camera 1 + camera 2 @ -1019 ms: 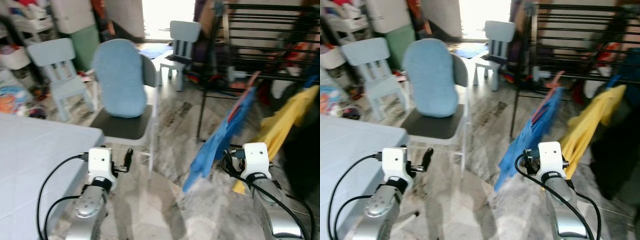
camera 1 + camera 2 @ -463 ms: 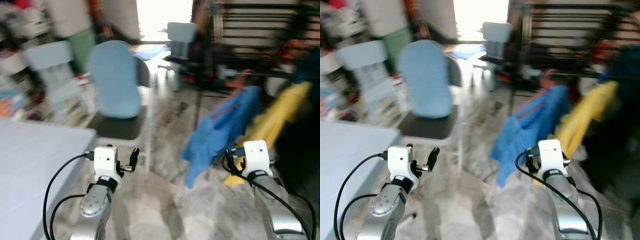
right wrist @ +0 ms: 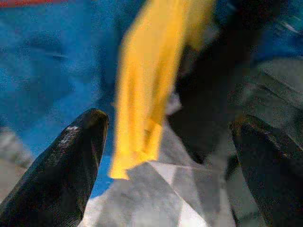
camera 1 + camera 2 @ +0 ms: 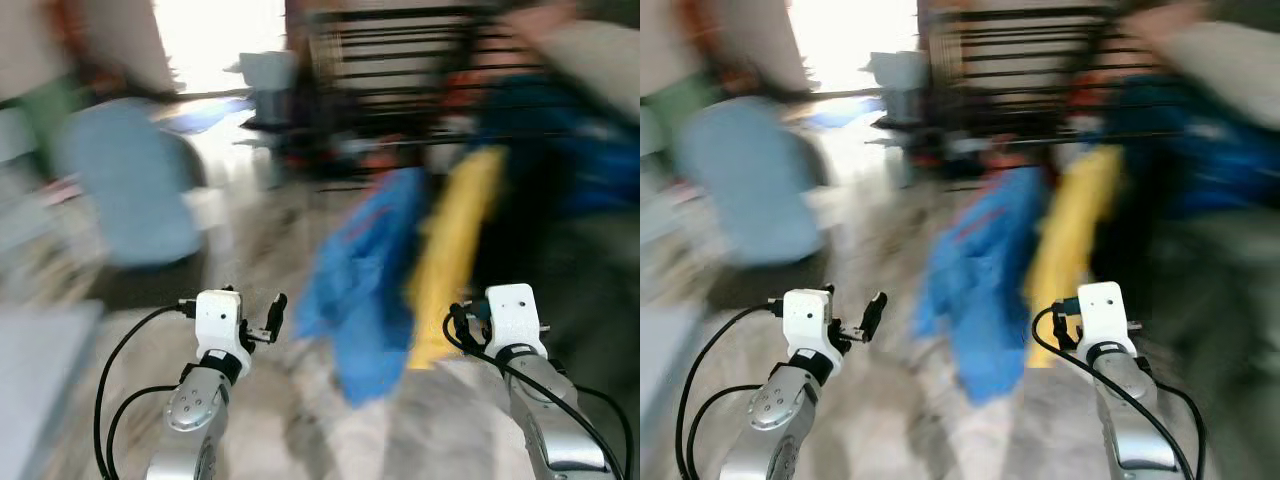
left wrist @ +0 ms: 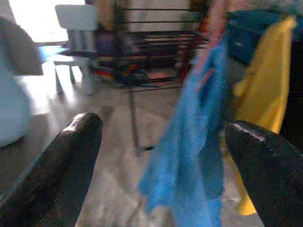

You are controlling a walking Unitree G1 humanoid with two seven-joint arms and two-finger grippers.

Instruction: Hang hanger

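Your view is blurred, black drying rack (image 4: 400, 60) ahead, blue garment (image 4: 365, 270) and yellow garment (image 4: 450, 250) hanging before it, hanger indistinct, left gripper (image 5: 161, 142) and right gripper (image 3: 165, 142) below, fingers (image 5: 71, 142) spread, empty.

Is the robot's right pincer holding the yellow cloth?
No, the right pincer is open and empty; the yellow cloth hangs ahead of it.

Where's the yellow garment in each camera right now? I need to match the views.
Left eye view: yellow garment, right of centre.
Right eye view: right of centre.
Left wrist view: hanging beside the right fingertip.
Right wrist view: between the fingertips.
Shared landmark: the blue garment hanging beside it.
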